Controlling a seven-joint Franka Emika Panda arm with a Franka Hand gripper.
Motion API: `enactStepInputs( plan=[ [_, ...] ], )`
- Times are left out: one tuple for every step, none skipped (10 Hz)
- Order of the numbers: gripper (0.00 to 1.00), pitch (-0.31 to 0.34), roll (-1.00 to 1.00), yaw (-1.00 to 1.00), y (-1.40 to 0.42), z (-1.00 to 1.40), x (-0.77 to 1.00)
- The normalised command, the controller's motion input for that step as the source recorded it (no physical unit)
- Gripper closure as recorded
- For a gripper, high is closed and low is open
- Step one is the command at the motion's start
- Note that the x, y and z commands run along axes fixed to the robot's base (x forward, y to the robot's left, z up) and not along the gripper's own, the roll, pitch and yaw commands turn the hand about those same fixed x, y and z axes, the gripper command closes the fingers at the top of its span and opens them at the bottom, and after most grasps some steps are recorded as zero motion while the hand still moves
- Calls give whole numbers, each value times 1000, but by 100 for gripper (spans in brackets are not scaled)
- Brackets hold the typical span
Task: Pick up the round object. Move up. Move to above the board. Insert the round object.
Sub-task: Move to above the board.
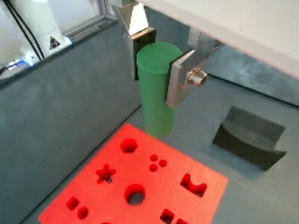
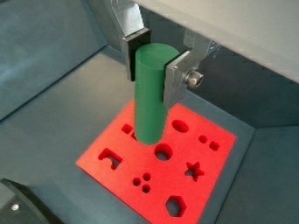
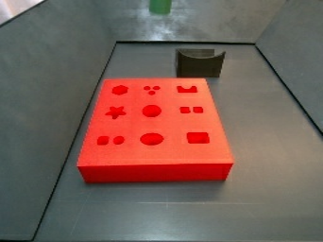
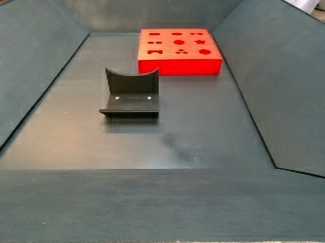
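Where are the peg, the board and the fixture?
peg [image 2: 149,92]: wrist view, mid-shaft, between the gripper [image 2: 153,54] jaws.
board [image 3: 171,125]: side view, bare top face.
fixture [image 4: 129,93]: side view, upright back.

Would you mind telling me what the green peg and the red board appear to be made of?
The green peg, held in the claw above the board, looks like matte plastic: uniform colour, no shine. The red board also looks like plastic or painted, smooth, with clean-edged cut-outs; which one is unclear.

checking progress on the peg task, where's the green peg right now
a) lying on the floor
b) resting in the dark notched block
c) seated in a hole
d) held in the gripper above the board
d: in both wrist views the gripper clamps the green peg upright over the red board, not yet in a hole.
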Motion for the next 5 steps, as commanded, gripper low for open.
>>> enactStepInputs(
  plan=[
    [100, 101, -70, -18, 31, 561, 24],
    [100, 100, -68, -18, 25, 400, 22],
    [100, 104, -67, -18, 21, 294, 19],
    [100, -98, -18, 445, -798, -197, -136],
    [100, -123, 27, 416, -735, -246, -116]
  ],
)
